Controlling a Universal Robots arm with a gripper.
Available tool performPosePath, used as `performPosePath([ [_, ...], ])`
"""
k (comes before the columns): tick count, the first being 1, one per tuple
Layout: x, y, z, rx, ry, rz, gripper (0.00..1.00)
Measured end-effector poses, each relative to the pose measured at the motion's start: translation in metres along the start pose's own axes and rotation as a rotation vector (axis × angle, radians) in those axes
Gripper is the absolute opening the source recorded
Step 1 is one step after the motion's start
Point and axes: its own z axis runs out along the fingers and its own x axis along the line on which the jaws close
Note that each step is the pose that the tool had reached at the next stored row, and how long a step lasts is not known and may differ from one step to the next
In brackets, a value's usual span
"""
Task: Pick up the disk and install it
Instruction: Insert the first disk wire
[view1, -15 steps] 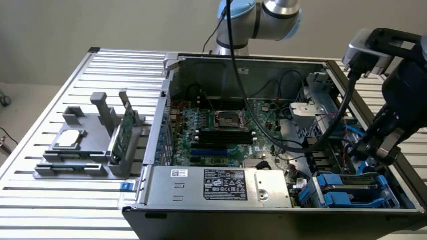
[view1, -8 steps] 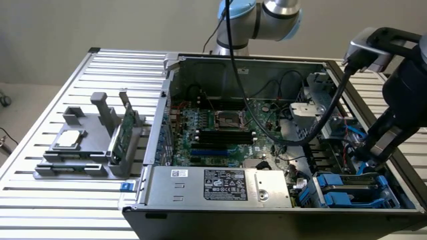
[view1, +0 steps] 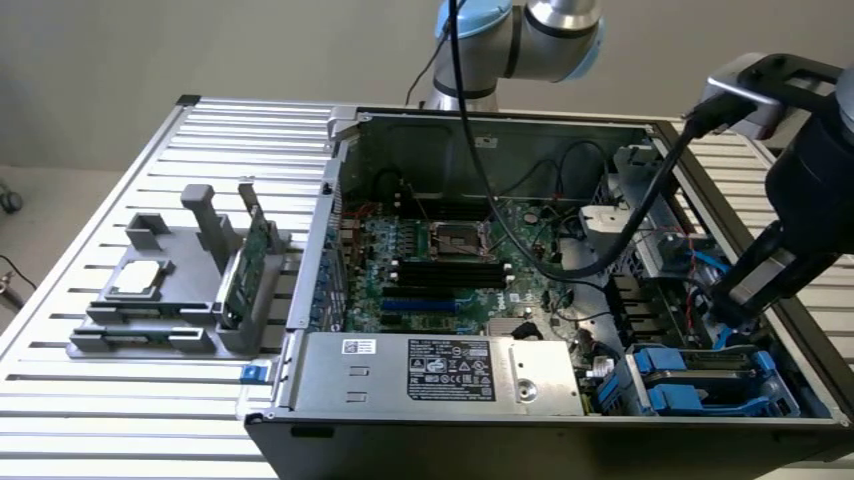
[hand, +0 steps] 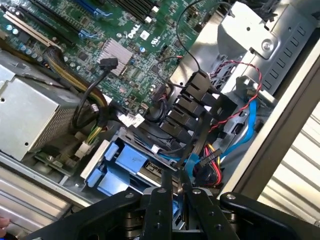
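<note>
The disk (view1: 694, 378), a grey drive in a blue carrier, lies flat in the drive bay at the near corner of the open computer case (view1: 534, 425), on the exterior view's right. My gripper (view1: 731, 322) hangs just over its far end. In the wrist view the two black fingers (hand: 161, 205) stand close together with a blue part of the carrier in the narrow gap at my gripper (hand: 177, 197). The rest of the disk (hand: 132, 162) runs away from them into the bay. The fingers look shut on the carrier's end.
Black connectors and red, blue and black cables (hand: 240, 130) crowd the bay's side. The power supply box (view1: 427, 368) sits beside the bay, the motherboard (view1: 441, 260) behind it. On the slatted table, a grey fixture (view1: 127, 335) holds a silver chip (view1: 140, 278) and a green card (view1: 247, 270).
</note>
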Motion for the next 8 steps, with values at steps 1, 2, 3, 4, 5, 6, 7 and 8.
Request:
performPosePath([
  [1, 0.0, 0.0, 0.0001, 0.0031, -0.0003, 0.018, 0.2],
  [2, 0.0001, 0.0, 0.0003, 0.0063, -0.0005, 0.036, 0.2],
  [3, 0.0001, 0.0, 0.0004, 0.0093, -0.0007, 0.054, 0.2],
  [4, 0.0001, 0.0, 0.0005, 0.0123, -0.001, 0.072, 0.2],
  [5, 0.0001, 0.0, 0.0006, 0.0155, -0.0012, 0.09, 0.22],
  [6, 0.0001, 0.0, 0.0007, 0.0185, -0.0014, 0.107, 0.22],
  [7, 0.0001, 0.0, 0.0008, 0.0216, -0.0017, 0.125, 0.22],
  [8, 0.0002, 0.0, 0.0009, 0.0248, -0.002, 0.144, 0.28],
])
